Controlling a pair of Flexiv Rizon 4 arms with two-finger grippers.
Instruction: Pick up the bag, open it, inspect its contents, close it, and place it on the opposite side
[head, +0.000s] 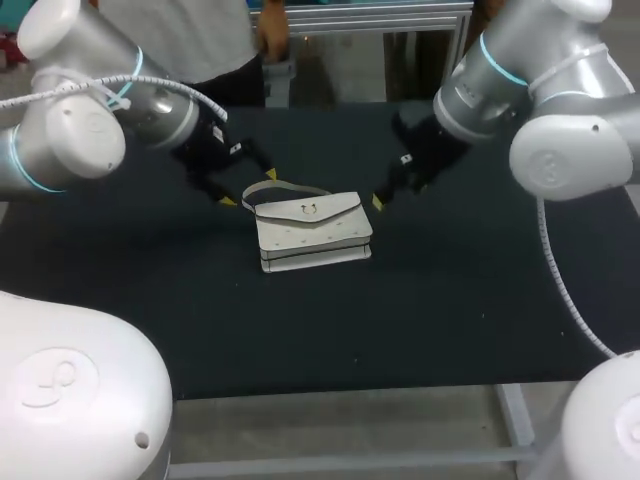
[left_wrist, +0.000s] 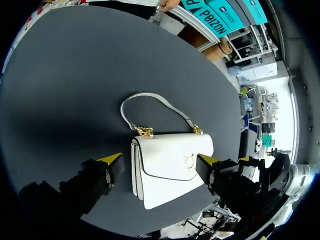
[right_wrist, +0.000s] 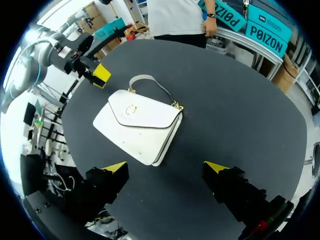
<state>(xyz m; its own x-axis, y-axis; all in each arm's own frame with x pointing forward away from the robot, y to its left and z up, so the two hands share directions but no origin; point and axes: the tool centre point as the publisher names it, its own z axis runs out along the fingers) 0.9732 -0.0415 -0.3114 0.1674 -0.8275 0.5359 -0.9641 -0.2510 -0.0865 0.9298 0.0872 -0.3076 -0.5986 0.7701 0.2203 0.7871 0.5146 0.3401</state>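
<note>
Bag (head: 312, 232): white, smooth, leather-like, slight sheen.
Clasp (right_wrist: 131, 109) and strap rings (left_wrist: 145, 131): shiny gold-coloured metal.
Bench (head: 450, 290): black matt covering, cloth-like.
Left arm (head: 70, 130), right arm (head: 570, 140): glossy white casing.

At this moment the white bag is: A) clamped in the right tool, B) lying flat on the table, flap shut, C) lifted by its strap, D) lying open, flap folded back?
B: the bag lies flat on the table with its flap down, and the left tool and right tool are both open.
</note>
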